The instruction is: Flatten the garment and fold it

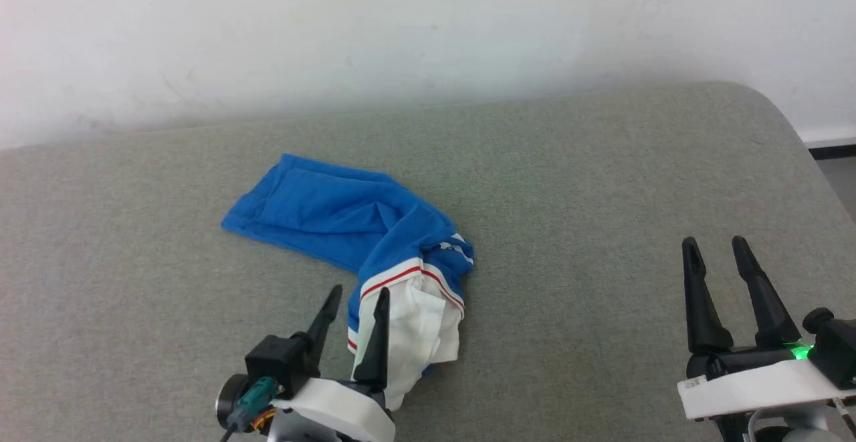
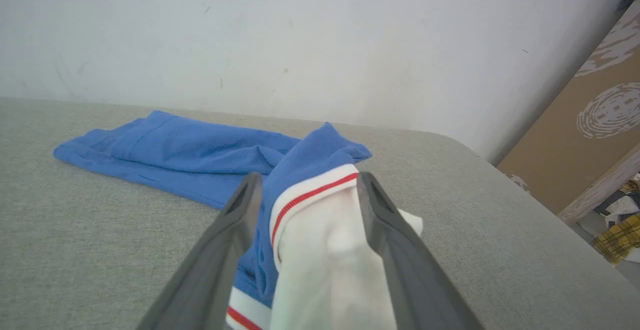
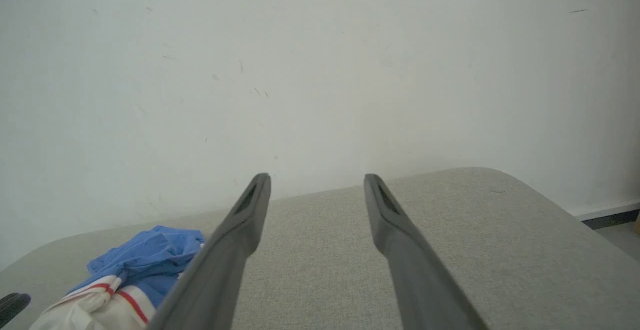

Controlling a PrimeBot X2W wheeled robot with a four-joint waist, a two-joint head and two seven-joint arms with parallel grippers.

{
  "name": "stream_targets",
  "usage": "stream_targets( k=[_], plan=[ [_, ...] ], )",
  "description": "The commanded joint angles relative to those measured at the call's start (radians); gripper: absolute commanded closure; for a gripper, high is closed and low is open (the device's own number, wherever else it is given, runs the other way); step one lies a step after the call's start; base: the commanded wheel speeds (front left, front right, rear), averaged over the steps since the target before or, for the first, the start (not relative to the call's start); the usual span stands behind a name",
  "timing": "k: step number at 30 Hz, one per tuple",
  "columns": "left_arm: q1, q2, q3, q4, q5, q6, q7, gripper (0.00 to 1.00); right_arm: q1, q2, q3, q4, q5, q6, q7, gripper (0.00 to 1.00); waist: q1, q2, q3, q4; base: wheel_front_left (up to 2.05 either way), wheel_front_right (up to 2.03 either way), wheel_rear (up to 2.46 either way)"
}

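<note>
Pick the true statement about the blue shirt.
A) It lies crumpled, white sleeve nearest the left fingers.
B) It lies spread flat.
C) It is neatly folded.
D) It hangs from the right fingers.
A: the shirt lies bunched, white sleeve by the left gripper's open fingers.

Bunched royal-blue garment (image 1: 334, 214), white red-trimmed sleeve (image 1: 414, 328) nearest, on grey surface (image 1: 602, 228).

1 garment (image 1: 334, 218) — 2 grippers: left gripper (image 1: 360, 290), right gripper (image 1: 713, 241) — 1 grey table top.
</note>
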Motion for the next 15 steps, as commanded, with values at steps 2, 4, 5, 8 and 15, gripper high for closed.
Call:
stream_targets(
  k=[2, 4, 5, 8, 15],
  plan=[
    [-0.010, 0.005, 0.013, -0.015, 0.015, 0.004, -0.025, 0.00, 0.013, 0.002, 0.003, -0.004, -0.004, -0.001, 0.003, 0.00, 0.0000, 0.0000, -0.015, 0.018, 0.00, 0.00, 0.00],
    [-0.003, 0.008, 0.033, -0.034, 0.010, 0.011, -0.040, 0.00, 0.019, 0.002, 0.003, -0.007, -0.006, -0.001, 0.005, 0.00, 0.0000, 0.0000, -0.021, 0.028, 0.00, 0.00, 0.00],
    [0.002, 0.014, 0.045, -0.042, 0.008, 0.014, -0.045, 0.00, 0.022, 0.002, 0.004, -0.009, -0.006, -0.001, 0.006, 0.00, 0.0000, 0.0000, -0.023, 0.033, 0.00, 0.00, 0.00],
    [0.020, 0.040, 0.088, -0.062, 0.003, 0.021, -0.056, 0.00, 0.030, 0.002, 0.004, -0.015, -0.007, -0.001, 0.010, 0.00, 0.0000, 0.0000, -0.030, 0.045, 0.00, 0.00, 0.00],
    [0.059, 0.116, 0.184, -0.081, -0.017, 0.015, -0.063, 0.00, 0.051, 0.002, 0.005, -0.029, -0.011, -0.001, 0.023, 0.00, 0.0000, 0.0000, -0.037, 0.063, 0.00, 0.00, 0.00]
  ],
)
